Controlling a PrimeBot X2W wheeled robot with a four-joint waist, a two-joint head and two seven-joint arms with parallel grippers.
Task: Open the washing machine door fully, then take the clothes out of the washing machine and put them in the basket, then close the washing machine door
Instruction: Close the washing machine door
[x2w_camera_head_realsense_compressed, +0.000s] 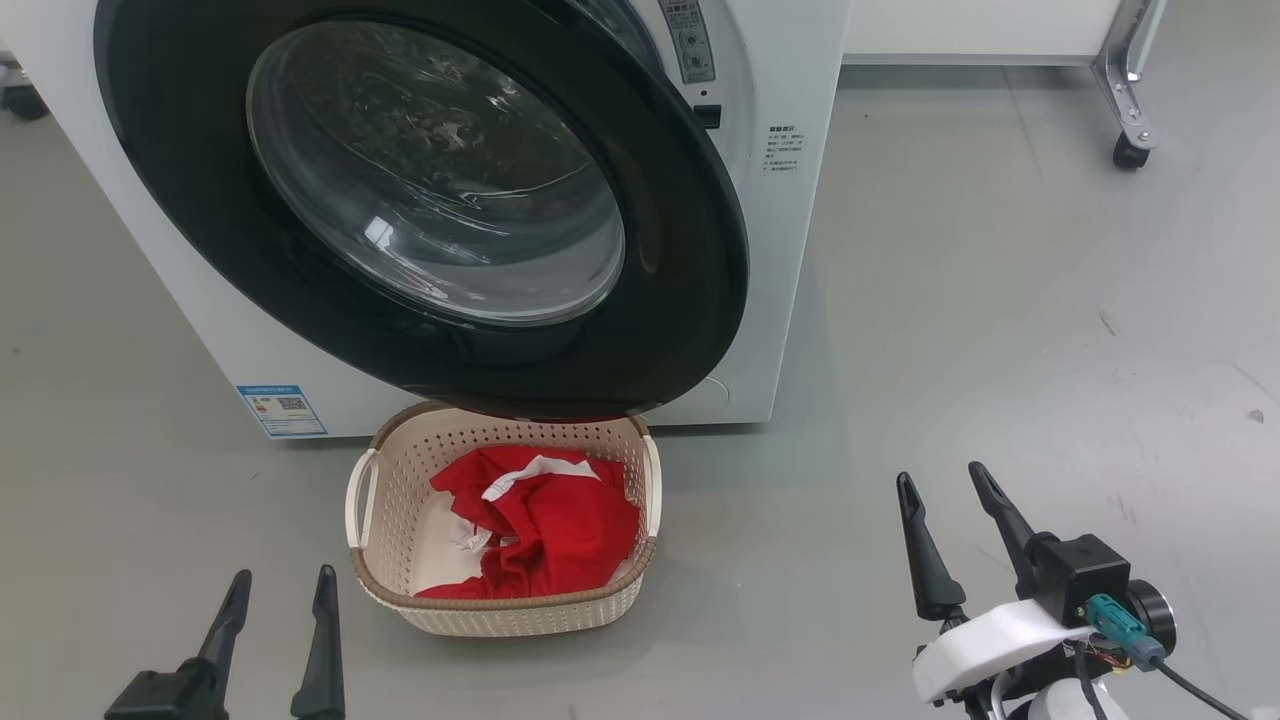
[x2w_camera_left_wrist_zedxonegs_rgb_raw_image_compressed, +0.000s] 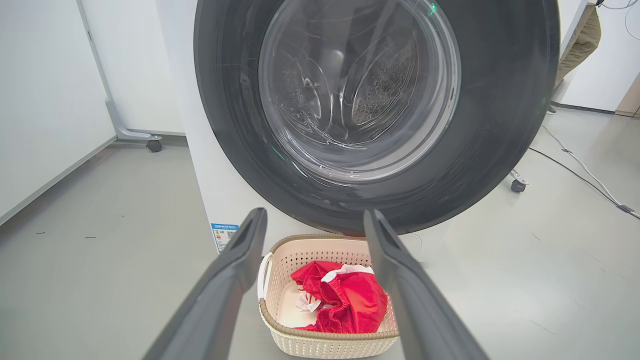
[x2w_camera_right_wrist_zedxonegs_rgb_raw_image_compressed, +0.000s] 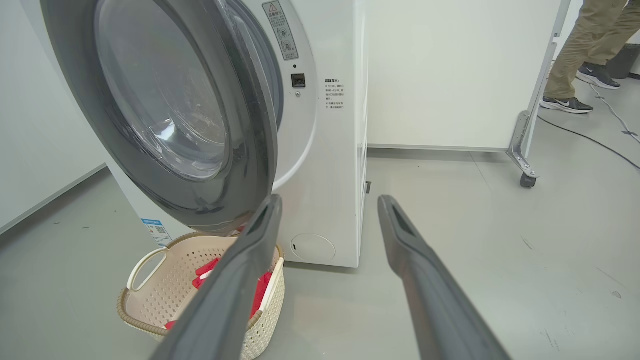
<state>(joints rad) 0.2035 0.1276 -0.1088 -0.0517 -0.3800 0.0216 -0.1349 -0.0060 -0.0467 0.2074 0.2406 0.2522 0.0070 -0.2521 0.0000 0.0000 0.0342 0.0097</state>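
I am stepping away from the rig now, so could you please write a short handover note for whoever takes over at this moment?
Left pincer: open, empty, low, just left of the basket.
Right pincer: open, empty, above the floor right of the basket.
Clothes: in the basket, which stands under the lower edge of the washing machine door.
Done: clothes are out of the washing machine and in the basket.
Left: the door stands ajar; push it shut.

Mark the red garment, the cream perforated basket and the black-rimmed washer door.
Red fabric garment (x2w_camera_head_realsense_compressed: 570, 530), head view, middle folds.
Cream perforated plastic basket (x2w_camera_head_realsense_compressed: 520, 618), head view, near wall.
Round black-rimmed glass washer door (x2w_camera_head_realsense_compressed: 690, 290), head view, rim's right side.
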